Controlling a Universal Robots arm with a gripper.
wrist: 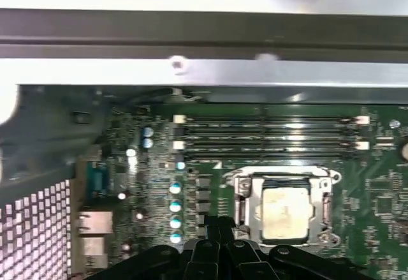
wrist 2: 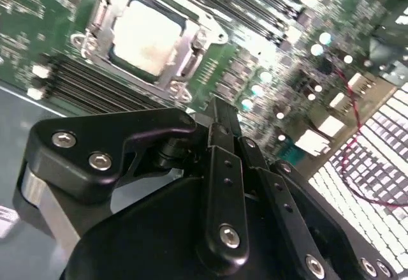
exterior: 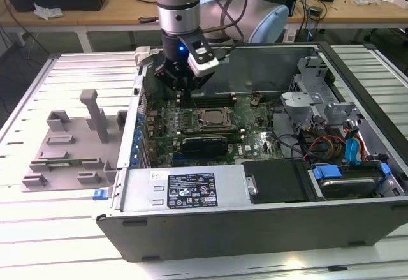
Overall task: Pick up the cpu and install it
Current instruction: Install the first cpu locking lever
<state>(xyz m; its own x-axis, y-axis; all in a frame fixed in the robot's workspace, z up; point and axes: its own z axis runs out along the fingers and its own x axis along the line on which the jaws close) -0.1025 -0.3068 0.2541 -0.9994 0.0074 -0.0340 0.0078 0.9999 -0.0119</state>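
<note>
Bench: ribbed pale-metal bench (exterior: 38, 229) that carries everything listed here.
Fixture: grey plastic fixture plate (exterior: 70, 149) with upright blocks, at the exterior view's left. It lies flat on the bench just beside the case.
Case: large grey steel computer case (exterior: 255, 229), lying open side up to the right of the fixture. A black printed label (exterior: 191, 191) is on its silver top panel at the near left.
Arm: silver-grey robot arm (exterior: 178, 6) with pale blue joint caps, coming down over the left part of the case.
Hand: black two-finger hand (exterior: 185, 87), inside the open case above the rear-left part of the board. In both wrist views (wrist 2: 220, 111) (wrist: 217, 224) its fingers are closed together with nothing between them. It is near the socket but not touching it.
Board: green circuit board (exterior: 255, 133), covering the case floor.
Memory: long black memory slots (wrist: 268, 136), in parallel rows just beside the socket.
Cpu: small flat square cpu with a pale silvery metal top (exterior: 214, 118), also seen in both wrist views (wrist 2: 148, 34) (wrist: 287, 211). It lies flat in the socket at mid-board, apart from the hand.
Socket: dark square socket frame with a metal rim (wrist: 243, 206), around the cpu on all four sides.
Box: flat black rectangular box (exterior: 277, 181), in the near right part of the case.
Cage: silver sheet-metal drive cage (exterior: 309, 95), at the rear right of the case.
Cables: blue flat cables (exterior: 354, 149), at the case's right end.
</note>
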